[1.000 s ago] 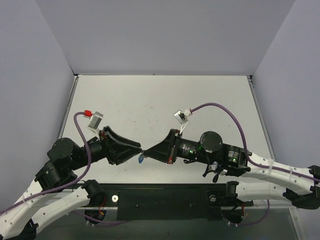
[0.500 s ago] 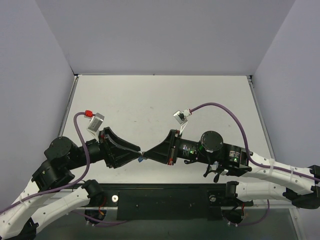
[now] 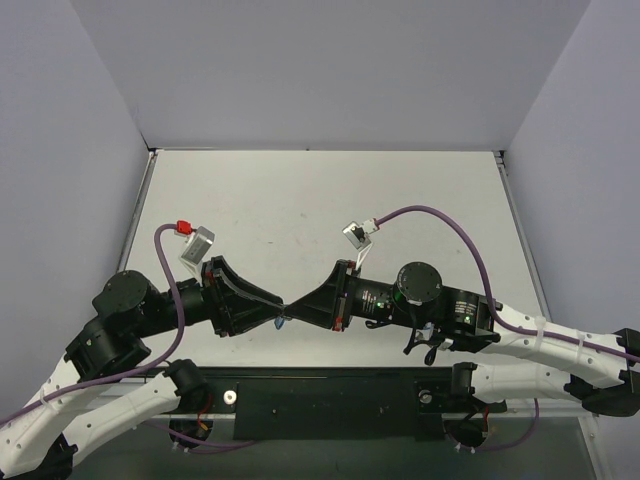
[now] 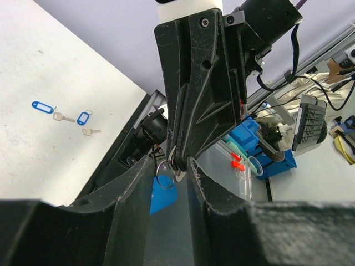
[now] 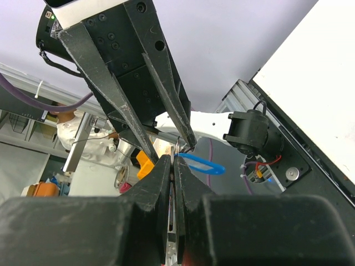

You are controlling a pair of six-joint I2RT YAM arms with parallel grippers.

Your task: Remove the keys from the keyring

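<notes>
My two grippers meet tip to tip above the table's near edge. My right gripper (image 3: 292, 308) is shut on the thin silver keyring (image 4: 165, 167), whose blue tag (image 4: 163, 197) hangs below; the tag also shows in the right wrist view (image 5: 201, 163) and the top view (image 3: 280, 322). My left gripper (image 4: 170, 173) is partly open, its fingers (image 4: 137, 191) flanking the right fingertips and the ring. Two silver keys (image 4: 64, 117) (image 4: 91, 131), each with a blue-rimmed tag (image 4: 42, 105) (image 4: 83, 117), lie loose on the white table in the left wrist view. I cannot find them in the top view.
The white table (image 3: 300, 200) is walled by pale panels at the back and sides. A black rail (image 3: 330, 395) runs along the near edge under the arms. Purple cables (image 3: 440, 215) loop above both wrists.
Both grippers stay joined at the ring. The meeting point has hardly moved, and the left wrist has shifted a little. The blue tag still hangs below.
</notes>
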